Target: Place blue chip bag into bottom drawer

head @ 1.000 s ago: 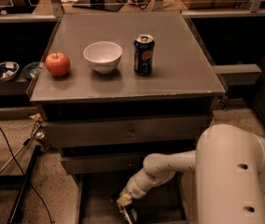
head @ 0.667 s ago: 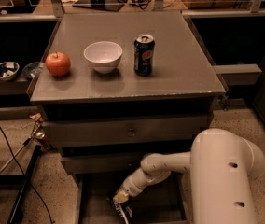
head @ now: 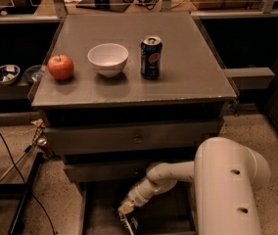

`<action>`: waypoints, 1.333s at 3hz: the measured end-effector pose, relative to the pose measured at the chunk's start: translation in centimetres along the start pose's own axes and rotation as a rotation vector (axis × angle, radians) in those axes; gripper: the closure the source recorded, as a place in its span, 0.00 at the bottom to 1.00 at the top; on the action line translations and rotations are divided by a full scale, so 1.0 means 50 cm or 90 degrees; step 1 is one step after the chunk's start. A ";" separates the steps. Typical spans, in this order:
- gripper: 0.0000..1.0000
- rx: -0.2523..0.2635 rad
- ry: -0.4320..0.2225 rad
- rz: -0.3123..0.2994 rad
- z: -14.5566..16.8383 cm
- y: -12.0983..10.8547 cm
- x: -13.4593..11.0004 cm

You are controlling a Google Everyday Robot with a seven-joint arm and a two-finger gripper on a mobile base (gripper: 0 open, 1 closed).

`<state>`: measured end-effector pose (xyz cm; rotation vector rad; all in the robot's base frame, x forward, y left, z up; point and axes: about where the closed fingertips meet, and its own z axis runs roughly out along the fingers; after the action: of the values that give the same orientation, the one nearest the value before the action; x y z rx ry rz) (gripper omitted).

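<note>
Claw [head: 126,213] low in bottom drawer [head: 99,208], blue chip bag [head: 130,224] at its tip.

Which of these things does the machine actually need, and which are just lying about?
Needed: dark blue crumpled foil chip bag, at the gripper low over the wide grey bottom drawer.
Lying about: red apple, white bowl, blue Pepsi can on the cabinet top.

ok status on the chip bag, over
Gripper low inside open bottom drawer. Blue chip bag at its tip, hold unclear. Nothing in the way.
</note>
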<state>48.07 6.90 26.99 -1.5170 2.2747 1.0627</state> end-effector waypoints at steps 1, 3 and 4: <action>1.00 -0.010 -0.003 0.004 0.020 0.000 0.008; 0.99 -0.034 -0.003 0.003 0.061 -0.003 0.017; 0.77 -0.034 -0.003 0.003 0.061 -0.003 0.017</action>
<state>47.15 8.27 24.27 -1.5275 2.2651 1.1361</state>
